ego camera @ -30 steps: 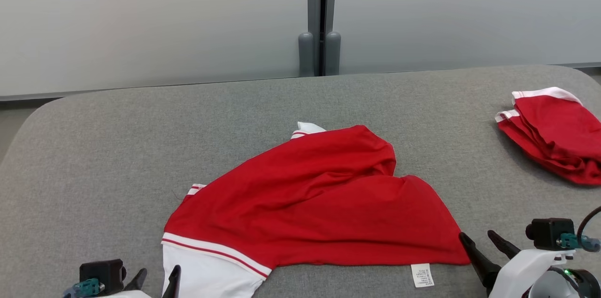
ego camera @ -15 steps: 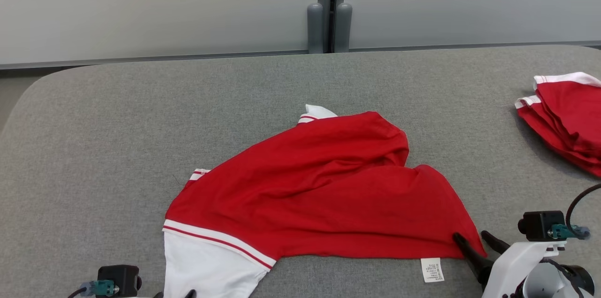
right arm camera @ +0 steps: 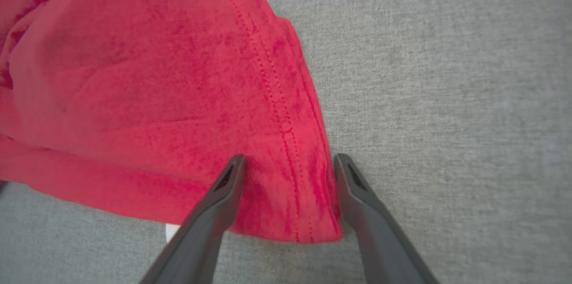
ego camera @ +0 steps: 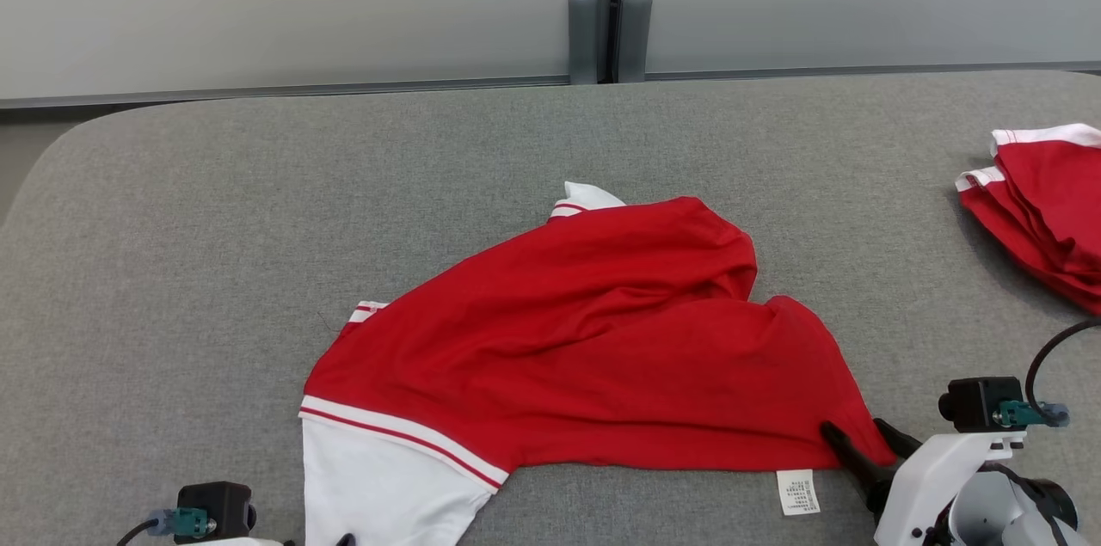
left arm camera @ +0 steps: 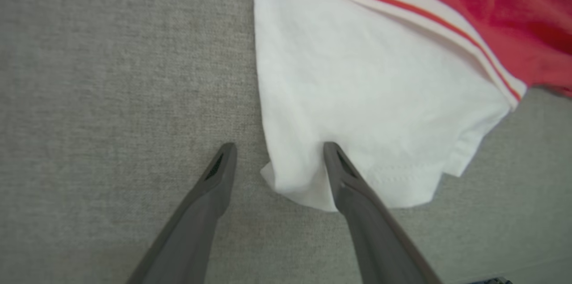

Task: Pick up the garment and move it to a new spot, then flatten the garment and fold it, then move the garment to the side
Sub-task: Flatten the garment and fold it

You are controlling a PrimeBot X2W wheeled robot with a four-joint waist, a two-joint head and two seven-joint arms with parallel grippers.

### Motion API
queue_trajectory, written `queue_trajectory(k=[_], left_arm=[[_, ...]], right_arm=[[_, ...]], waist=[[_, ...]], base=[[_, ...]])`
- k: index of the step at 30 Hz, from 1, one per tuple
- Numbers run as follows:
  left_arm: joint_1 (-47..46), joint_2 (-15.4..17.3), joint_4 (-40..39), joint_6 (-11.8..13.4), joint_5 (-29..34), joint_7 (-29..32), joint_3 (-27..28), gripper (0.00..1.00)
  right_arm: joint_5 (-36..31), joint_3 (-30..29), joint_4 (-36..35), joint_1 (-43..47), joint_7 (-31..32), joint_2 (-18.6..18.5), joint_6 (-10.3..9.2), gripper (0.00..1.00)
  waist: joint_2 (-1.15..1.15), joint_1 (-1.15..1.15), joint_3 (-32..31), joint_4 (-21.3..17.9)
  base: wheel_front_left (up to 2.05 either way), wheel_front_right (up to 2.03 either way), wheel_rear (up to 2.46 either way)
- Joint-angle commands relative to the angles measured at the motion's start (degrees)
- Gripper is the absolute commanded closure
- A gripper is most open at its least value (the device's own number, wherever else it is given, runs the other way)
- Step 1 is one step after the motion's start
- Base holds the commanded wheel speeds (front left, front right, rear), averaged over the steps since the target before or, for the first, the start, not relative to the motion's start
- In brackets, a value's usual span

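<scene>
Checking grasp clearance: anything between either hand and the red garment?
Nothing visible. The open left hand straddles a white corner of the garment; the open right hand straddles its red hem corner. Both corners lie on the grey table.

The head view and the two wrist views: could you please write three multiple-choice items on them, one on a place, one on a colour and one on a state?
1. Where on the grey table does the folded red pile lie, seen from the spread garment?
A. To the robot's left
B. To the robot's right
C. On top of it

2. What colour is the sleeve that the left gripper reaches?
A. White
B. Black
C. Green

3. How does the right gripper stand?
A. Shut on the cloth
B. Shut, away from the cloth
C. Open, astride the red hem corner

Answers: 1 B, the pile sits at the table's right edge; 2 A, white cloth lies between its jaws; 3 C, its jaws stand apart with that corner between them.
</scene>
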Motion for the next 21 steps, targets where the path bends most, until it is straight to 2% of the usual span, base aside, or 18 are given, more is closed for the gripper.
queue_trajectory(k=[1, 5, 6, 7, 8, 9, 10, 11, 21], left_arm=[[-0.8, -0.3, 0.9, -0.5, -0.5, 0.5, -0.5, 0.00], [-1.1, -0.7, 2.0, -0.9, -1.0, 0.7, -1.1, 0.00], [-1.0, -0.7, 2.2, -1.1, -1.2, 1.1, -1.3, 0.00], [-0.9, -0.8, 2.4, -1.2, -1.4, 1.4, -1.6, 0.02], [-0.8, -0.8, 2.5, -1.5, -1.6, 1.6, -1.8, 0.10], [-0.7, -0.7, 2.4, -1.9, -1.7, 1.6, -1.9, 0.46], [-0.7, -0.7, 2.2, -2.1, -1.8, 1.1, -1.9, 0.72], [-0.8, -0.7, 1.9, -2.2, -1.8, 0.8, -1.8, 1.00], [-1.5, 0.3, -2.4, -3.5, -0.6, -4.3, -0.2, 1.00]], right_arm=[[0.4, 0.8, 1.1, 0.7, 1.3, 0.2, 0.01, 0.00], [1.1, 1.7, 1.2, 1.1, 2.4, 0.2, 0.02, 0.00], [1.3, 1.9, 1.0, 1.3, 2.6, 0.2, 0.02, 0.20], [1.5, 2.1, 0.8, 1.4, 2.7, 0.2, 0.02, 0.51], [1.7, 2.4, 0.4, 1.4, 2.7, 0.3, 0.02, 0.62], [1.8, 2.6, -0.1, 1.4, 2.4, 0.2, 0.03, 0.80], [1.9, 2.7, -0.4, 1.4, 2.0, 0.1, 0.03, 1.00], [2.0, 2.7, -0.7, 1.3, 1.7, -0.1, 0.03, 1.00], [1.6, 0.9, -3.6, 0.7, -4.4, -1.9, 0.02, 1.00]], waist=[[0.00, 0.00, 0.1, 0.1], [0.00, 0.00, 0.1, 0.1], [0.00, 0.00, 0.1, 0.1], [0.00, 0.00, 0.0, 0.1], [0.00, 0.00, -0.2, 0.1], [0.00, 0.00, -0.3, 0.1], [0.00, 0.00, -0.4, 0.1], [0.00, 0.00, -0.5, 0.1], [0.00, 0.00, -1.7, 0.3]], base=[[0.00, 0.00, 0.00], [0.00, 0.00, 0.00], [0.00, 0.00, 0.00], [0.00, 0.00, 0.00], [0.00, 0.00, 0.00], [0.00, 0.00, 0.00], [0.00, 0.00, 0.00], [0.00, 0.00, 0.00], [0.00, 0.00, 0.00]])
